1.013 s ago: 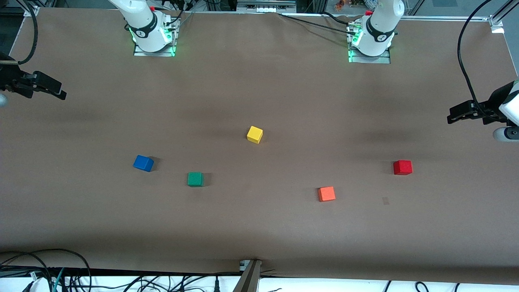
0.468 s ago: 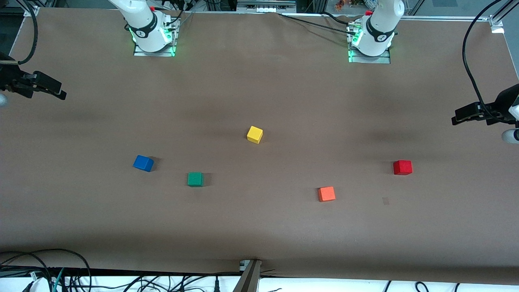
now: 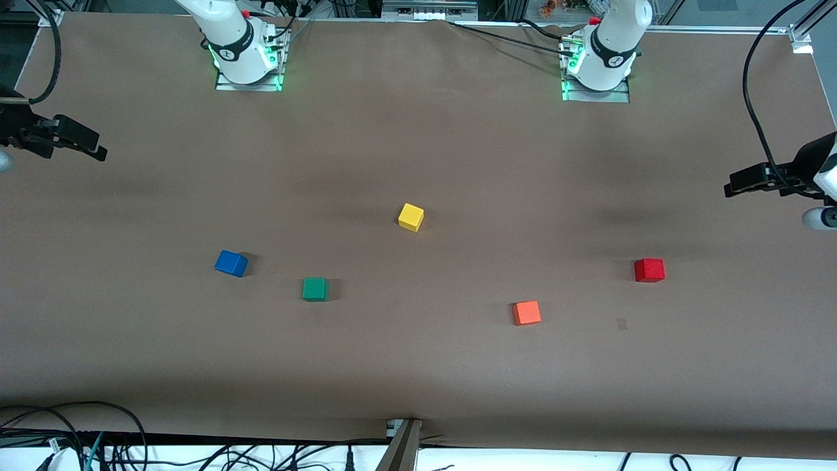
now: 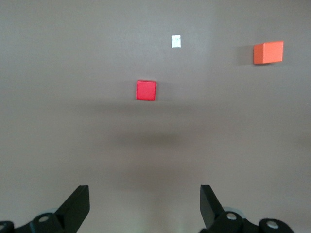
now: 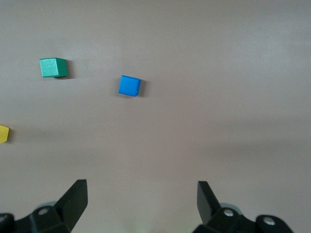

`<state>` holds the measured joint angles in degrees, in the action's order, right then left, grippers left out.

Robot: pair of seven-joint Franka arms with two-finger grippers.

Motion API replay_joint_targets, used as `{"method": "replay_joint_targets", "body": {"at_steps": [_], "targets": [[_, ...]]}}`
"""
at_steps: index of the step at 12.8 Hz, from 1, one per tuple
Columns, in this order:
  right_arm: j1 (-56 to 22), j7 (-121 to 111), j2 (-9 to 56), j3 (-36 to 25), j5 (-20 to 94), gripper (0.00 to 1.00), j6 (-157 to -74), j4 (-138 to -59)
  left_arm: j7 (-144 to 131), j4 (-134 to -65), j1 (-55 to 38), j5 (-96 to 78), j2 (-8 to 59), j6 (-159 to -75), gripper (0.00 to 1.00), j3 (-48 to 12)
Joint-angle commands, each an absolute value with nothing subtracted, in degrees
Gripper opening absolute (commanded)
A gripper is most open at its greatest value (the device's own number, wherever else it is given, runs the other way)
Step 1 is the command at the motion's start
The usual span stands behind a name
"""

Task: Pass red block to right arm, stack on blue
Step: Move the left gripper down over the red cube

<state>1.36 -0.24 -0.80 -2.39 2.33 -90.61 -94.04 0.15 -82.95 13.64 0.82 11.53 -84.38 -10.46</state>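
Claw of the left arm [image 3: 735,187] hangs in the air over the bare worktop [image 3: 418,366] at that arm's own end, its two black fingers [image 4: 77,206] spread wide with nothing between them. The red block [image 3: 649,269] sits flat on the worktop, apart from the claw, inward toward the middle of the table and nearer the front camera than the spot under the claw. In the left wrist view it lies ahead of the open fingers and roughly centred between them, so the reach looks like a fairly straight run forward and down. As a cube it has no long axis; its faces appear nearly square to the fingers, so I judge little wrist turn is needed.

The left arm is plainly the nearer one. The right claw [image 3: 85,144] waits over its own end of the worktop, fingers spread and empty too, with the blue block [image 3: 231,263] lying near that end.

An orange block [image 3: 526,313] rests beside the red one, nearer the camera, well clear of the path. A green block [image 3: 314,288] and a yellow block [image 3: 410,216] lie around the middle.

All the blocks are small, matte, sharp-edged solids, likely rigid. The worktop is a dull brown sheet, flat and smooth
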Motion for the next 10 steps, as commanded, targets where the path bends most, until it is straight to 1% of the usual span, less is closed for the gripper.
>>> {"method": "replay_joint_targets", "body": {"at_steps": [1,2,5,8,10], "targets": [[1.32,-0.53,-0.97,-2.46,2.81,1.00,-90.09,-93.60,-1.05,-89.62,14.24,0.79,9.67,-88.57,1.00,-10.64],[1.32,-0.53,-1.05,-2.46,2.81,1.00,-90.00,-93.60,-1.14,-92.87,14.24,1.92,8.80,-91.12,1.00,-10.81],[1.41,-0.53,-1.05,-2.46,2.81,1.00,-90.00,-93.60,-4.30,-105.52,14.24,3.25,7.03,-104.37,1.00,-11.07],[1.32,-0.53,-1.05,-2.37,2.81,1.00,-90.00,-93.60,-6.75,-113.18,14.24,3.25,7.73,-114.49,1.00,-11.16],[1.32,-0.53,-1.05,-2.46,2.81,1.00,-90.00,-93.60,-7.65,-116.88,14.24,4.38,10.00,-121.34,1.00,-11.16]]}}
